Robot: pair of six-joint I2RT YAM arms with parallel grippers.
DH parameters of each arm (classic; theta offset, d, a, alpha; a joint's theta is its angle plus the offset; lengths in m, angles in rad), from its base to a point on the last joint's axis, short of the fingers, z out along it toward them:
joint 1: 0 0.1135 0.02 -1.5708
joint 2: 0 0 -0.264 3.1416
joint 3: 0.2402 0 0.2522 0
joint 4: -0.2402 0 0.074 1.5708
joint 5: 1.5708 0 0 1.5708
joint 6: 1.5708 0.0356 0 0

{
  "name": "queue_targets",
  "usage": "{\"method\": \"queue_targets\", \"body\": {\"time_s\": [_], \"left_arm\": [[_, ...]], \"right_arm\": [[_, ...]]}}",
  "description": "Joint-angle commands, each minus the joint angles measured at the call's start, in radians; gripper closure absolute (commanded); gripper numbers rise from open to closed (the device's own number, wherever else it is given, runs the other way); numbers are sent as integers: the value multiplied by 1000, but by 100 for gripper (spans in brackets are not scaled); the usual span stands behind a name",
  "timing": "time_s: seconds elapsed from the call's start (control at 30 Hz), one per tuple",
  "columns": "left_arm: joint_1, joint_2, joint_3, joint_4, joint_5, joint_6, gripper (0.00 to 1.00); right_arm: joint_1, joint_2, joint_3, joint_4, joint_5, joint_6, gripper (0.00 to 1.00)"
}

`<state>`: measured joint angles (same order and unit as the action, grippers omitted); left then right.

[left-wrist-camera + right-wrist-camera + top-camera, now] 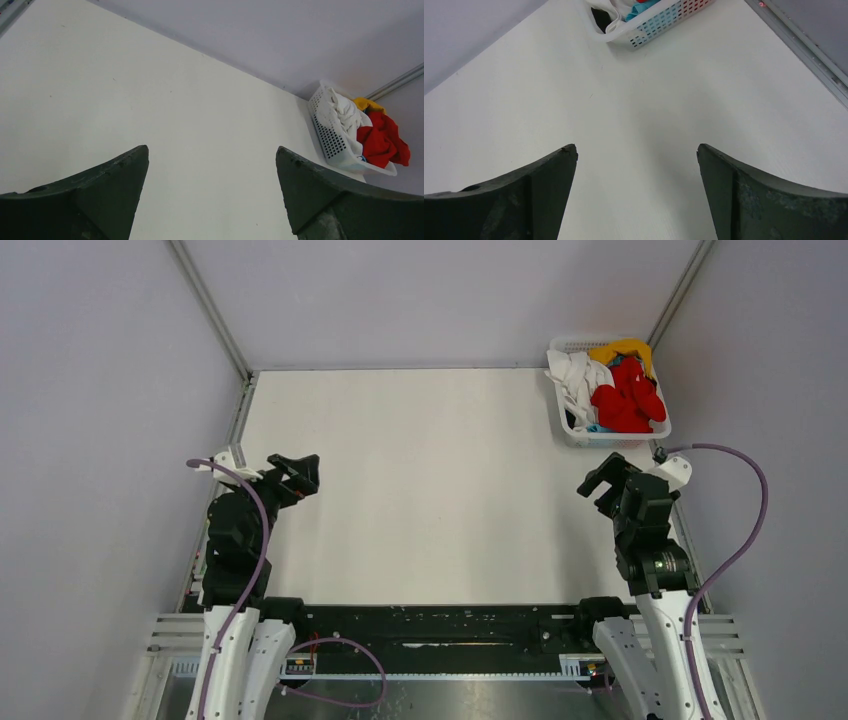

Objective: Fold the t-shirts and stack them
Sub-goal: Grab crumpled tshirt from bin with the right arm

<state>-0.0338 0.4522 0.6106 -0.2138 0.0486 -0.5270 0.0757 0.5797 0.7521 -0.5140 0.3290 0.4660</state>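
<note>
The t-shirts lie crumpled in a white lattice basket (660,425) at the far right corner of the table. A large red shirt (628,398) is on top, a white one (574,375) hangs over the left rim, a yellow one (624,346) is at the back, and a bit of turquoise (599,427) shows at the front. The left wrist view shows the red shirt (382,141) and the white one (347,116). A bit of black shows at the front left corner. My left gripper (300,472) is open and empty at the left. My right gripper (600,483) is open and empty, just short of the basket.
The basket (659,25) shows at the top of the right wrist view, with turquoise cloth (638,9) inside. Metal rails run along the table's left and right edges. Purple cables loop off both wrists. Grey walls close in the back and sides.
</note>
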Motion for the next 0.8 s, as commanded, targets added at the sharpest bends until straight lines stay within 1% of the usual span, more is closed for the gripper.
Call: {"method": "queue_targets", "body": {"time_s": [0.0, 0.07, 0.1, 0.13, 0.23, 0.33, 0.37, 0.43, 0.53, 0.63, 0.67, 0.77], "left_arm": [[3, 33, 37, -19, -16, -29, 1], [4, 59, 50, -18, 29, -13, 1], [4, 71, 57, -15, 44, -11, 1], [3, 83, 62, -15, 48, -11, 1], [5, 106, 80, -40, 8, -9, 1], [5, 99, 67, -27, -36, -5, 1], [6, 92, 56, -20, -41, -2, 1], [5, 77, 37, -13, -59, -7, 1], [5, 48, 11, -12, -154, -39, 1], [5, 7, -22, -21, -241, -108, 1], [6, -7, -32, -16, -243, -112, 1], [5, -32, -40, -8, -192, -57, 1]], "right_arm": [[-1, 23, 15, 70, 33, -30, 1], [-1, 58, -3, 183, -28, -129, 1], [-2, 89, 7, 218, -28, -144, 2], [-3, 130, 33, 226, 5, -133, 2], [-7, 292, 157, 235, 79, -158, 2], [-55, 494, 313, 224, 34, -204, 2], [-67, 559, 357, 224, 40, -202, 2], [-128, 678, 447, 225, 52, -197, 2], [-194, 846, 575, 224, 0, -179, 2], [-226, 1009, 715, 196, -10, -184, 2], [-232, 1059, 757, 186, -10, -192, 2], [-243, 1202, 867, 161, -1, -207, 2]]}}
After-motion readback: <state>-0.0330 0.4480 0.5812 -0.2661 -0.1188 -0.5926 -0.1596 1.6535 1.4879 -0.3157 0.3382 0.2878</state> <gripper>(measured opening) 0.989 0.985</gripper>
